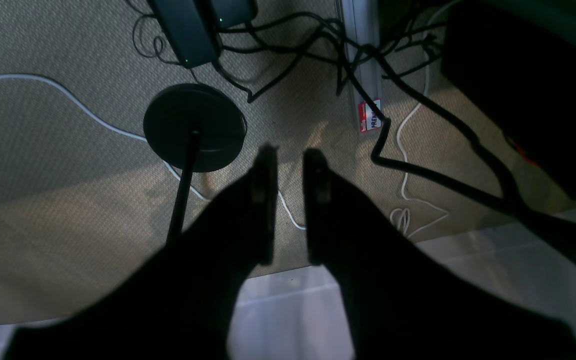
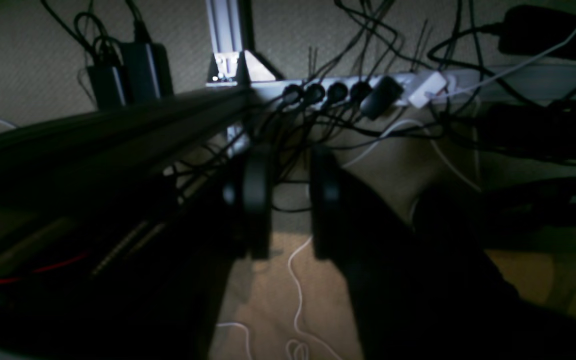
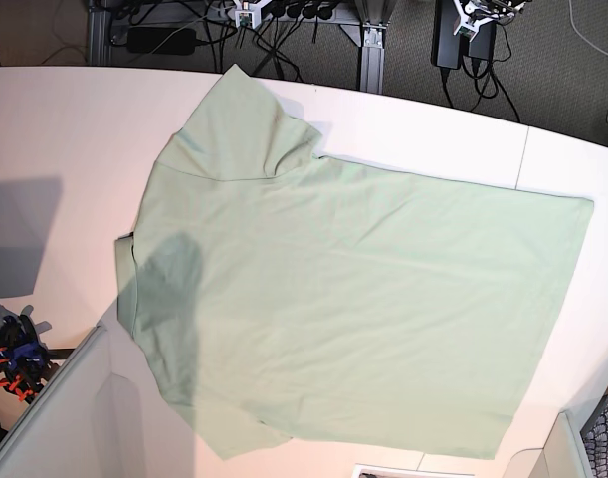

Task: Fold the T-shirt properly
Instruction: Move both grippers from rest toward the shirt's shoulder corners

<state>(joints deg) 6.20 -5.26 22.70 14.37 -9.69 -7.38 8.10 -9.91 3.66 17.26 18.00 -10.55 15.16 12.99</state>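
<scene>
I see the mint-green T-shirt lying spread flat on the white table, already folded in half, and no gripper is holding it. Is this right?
Not quite. In the base view the T-shirt lies spread flat on the white table and no gripper is holding it, but it is not folded in half: it lies open in a single layer, one sleeve pointing to the far edge.

Your base view is bright and even, one soft shadow on the T-shirt (image 3: 169, 289). Both wrist views are dim, their near dark shapes blurred.
</scene>
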